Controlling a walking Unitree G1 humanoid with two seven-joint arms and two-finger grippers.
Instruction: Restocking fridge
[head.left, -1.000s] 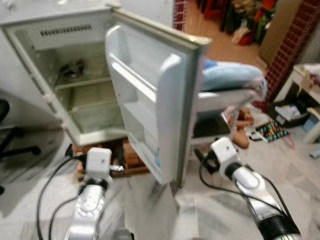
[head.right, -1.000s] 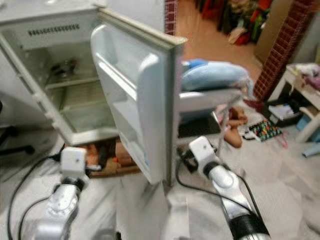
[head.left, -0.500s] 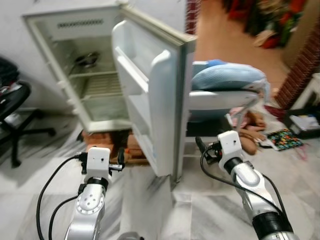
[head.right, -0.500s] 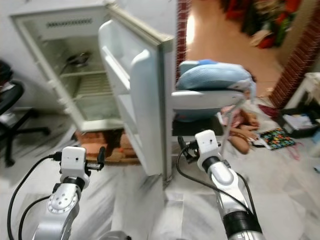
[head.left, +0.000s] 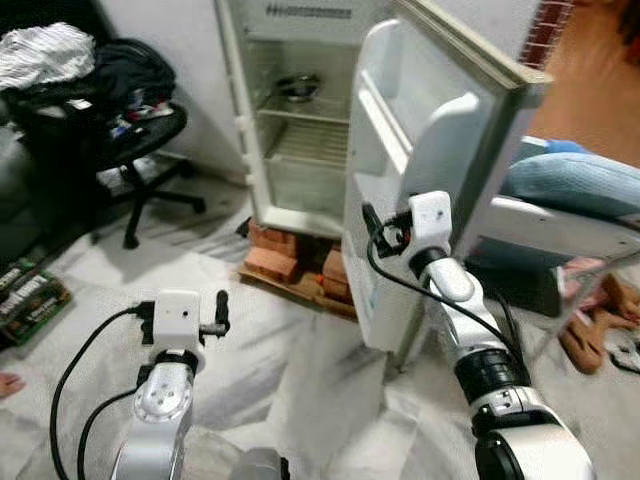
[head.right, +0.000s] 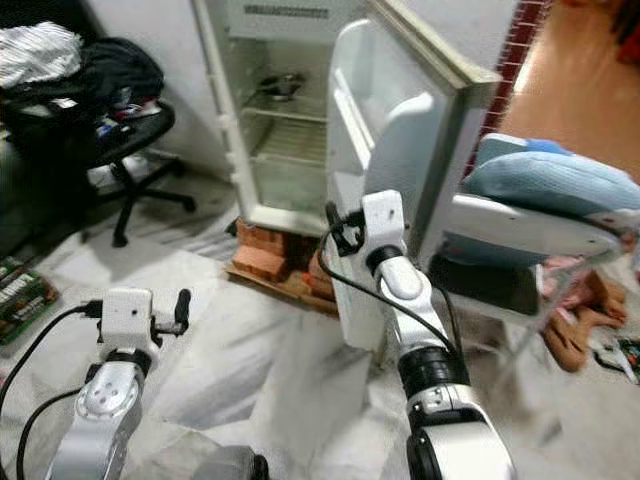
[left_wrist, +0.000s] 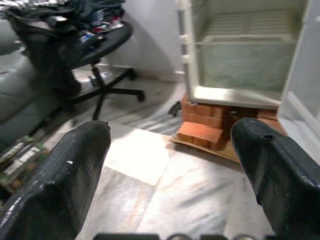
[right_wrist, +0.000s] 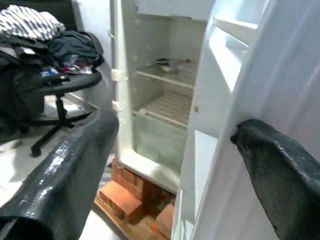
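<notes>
Left eye view: the right gripper (head.left: 372, 228), fingers spread and empty, is held against the inner face of the open fridge door (head.left: 400, 150), with the fridge (head.left: 300, 120) ahead to its left, while the left gripper (left_wrist: 170, 165), likewise apart, is kept low and farther off.

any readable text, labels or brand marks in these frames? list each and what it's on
None can be read.
Packets on the floor at the robot's left: green and dark print, too small and blurred to read.
Fridge door, inner side, low edge: a small bluish patch, maybe a sticker, nothing legible.
Fridge interior, top vent strip: slots, no lettering.
Left gripper and right gripper housings: no visible marking.
</notes>
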